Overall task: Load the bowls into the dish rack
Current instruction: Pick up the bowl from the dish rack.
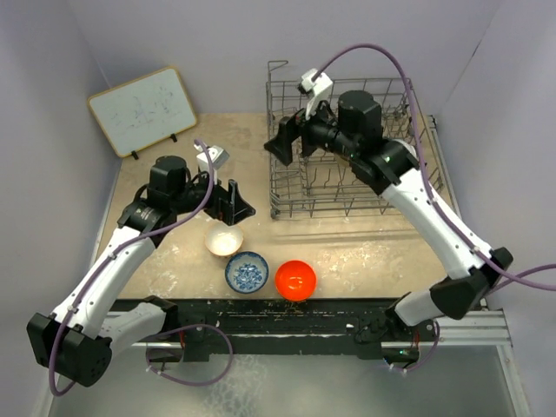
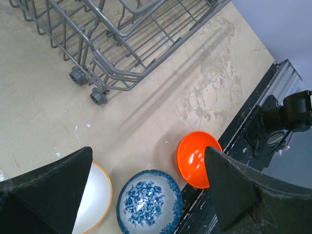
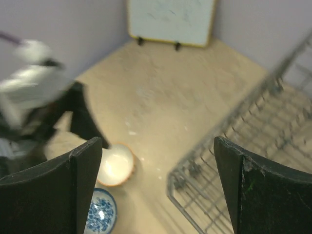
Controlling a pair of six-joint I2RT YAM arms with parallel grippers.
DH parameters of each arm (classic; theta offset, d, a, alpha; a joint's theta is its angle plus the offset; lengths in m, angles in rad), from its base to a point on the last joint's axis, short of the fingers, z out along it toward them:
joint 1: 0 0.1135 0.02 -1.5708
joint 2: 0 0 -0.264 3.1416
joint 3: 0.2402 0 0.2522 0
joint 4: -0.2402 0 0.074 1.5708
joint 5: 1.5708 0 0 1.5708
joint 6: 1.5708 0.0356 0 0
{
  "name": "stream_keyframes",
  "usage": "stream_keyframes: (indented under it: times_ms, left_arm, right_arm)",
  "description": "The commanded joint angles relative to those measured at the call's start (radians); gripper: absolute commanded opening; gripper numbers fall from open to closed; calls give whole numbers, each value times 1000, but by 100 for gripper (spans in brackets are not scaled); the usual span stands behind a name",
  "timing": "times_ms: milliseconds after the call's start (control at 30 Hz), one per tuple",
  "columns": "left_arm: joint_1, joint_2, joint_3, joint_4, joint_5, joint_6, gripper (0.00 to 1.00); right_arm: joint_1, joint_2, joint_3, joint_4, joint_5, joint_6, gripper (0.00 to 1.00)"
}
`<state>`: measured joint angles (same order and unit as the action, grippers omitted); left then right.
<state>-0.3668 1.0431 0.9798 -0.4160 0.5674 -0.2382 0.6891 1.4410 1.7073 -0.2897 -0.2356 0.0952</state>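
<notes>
Cream bowl, blue bowl and orange bowl stand upright in a row on the tabletop, near its front edge and outside the rack. Left claw, released and empty, hovers over the cream bowl, judged to be lining up a rim grasp. Right claw, also released and empty, hangs at the rack's left side, clear of that pickup. The right arm partly hides the rack's contents.
</notes>
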Motion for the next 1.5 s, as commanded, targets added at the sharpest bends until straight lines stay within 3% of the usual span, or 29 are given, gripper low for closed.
stream_keyframes:
  times_ms: [0, 133, 300, 400, 500, 867, 1133, 1300, 1467]
  left_arm:
    - [5, -42, 52, -23, -27, 42, 99]
    - [5, -51, 48, -34, -36, 50, 99]
    - [3, -32, 48, -33, -38, 66, 99]
    - [5, -26, 51, -23, -42, 68, 99]
    - [4, -32, 52, -23, -56, 70, 99]
    - [4, -45, 231, -39, -83, 73, 99]
    - [-10, 142, 420, 80, 12, 25, 99]
    - [-186, 335, 654, 45, -124, 87, 99]
    - [-277, 584, 844, 11, -142, 144, 99]
  right_arm:
    - [-203, -31, -1, 41, -63, 157, 96]
    - [-352, -5, -56, 20, -33, 216, 92]
    - [-373, 38, -48, -56, 216, 180, 90]
    - [-410, 102, -38, -119, 291, 178, 87]
    - [-425, 123, -55, -126, 298, 180, 82]
    - [-506, 144, -109, -95, 290, 225, 82]
    - [-595, 151, -128, -75, 206, 239, 78]
    - [-662, 79, -140, -39, 158, 278, 78]
    - [-706, -23, -160, -27, 156, 322, 80]
